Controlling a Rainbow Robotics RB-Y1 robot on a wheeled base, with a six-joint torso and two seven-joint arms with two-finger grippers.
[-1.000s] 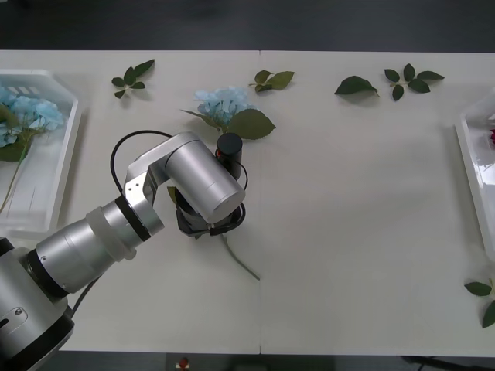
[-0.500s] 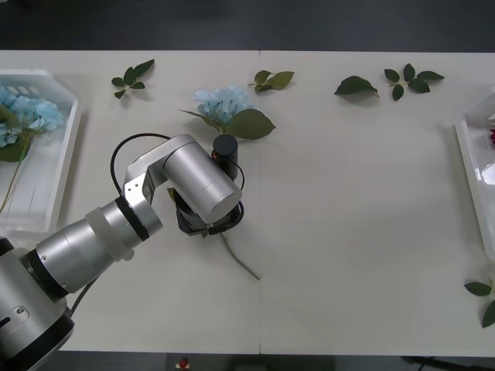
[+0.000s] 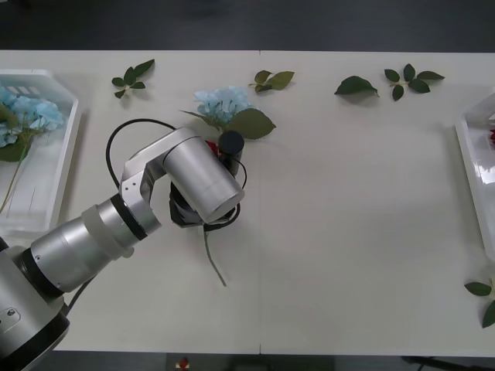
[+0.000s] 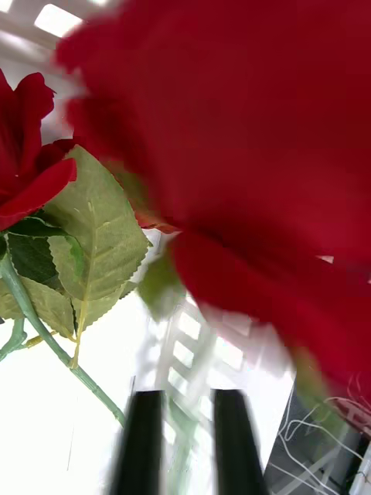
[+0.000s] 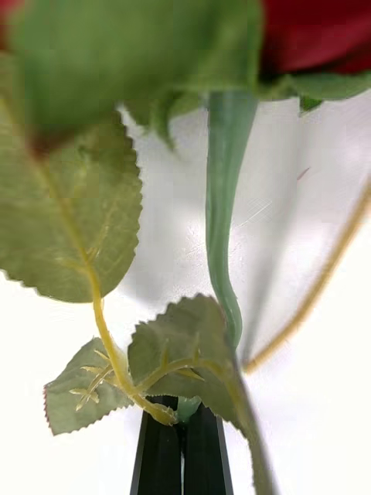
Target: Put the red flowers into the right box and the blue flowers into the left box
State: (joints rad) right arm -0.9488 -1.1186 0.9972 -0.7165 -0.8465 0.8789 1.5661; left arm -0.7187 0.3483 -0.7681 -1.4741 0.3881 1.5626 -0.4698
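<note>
One red rose [image 5: 309,35] is pinched by its stem in our left gripper [image 5: 179,433], lifted near table centre beside a blue cluster [image 3: 223,103]. We judge it must travel to the right box [image 3: 473,166]. Our right gripper [image 4: 188,441], fingers slightly apart, hovers over roses there. Farther left, the left box [image 3: 58,166] holds blue flowers.

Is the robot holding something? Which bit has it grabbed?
Yes. The left pincer is shut on a red rose's green stem, high up among its leaves, just below the bloom.
</note>
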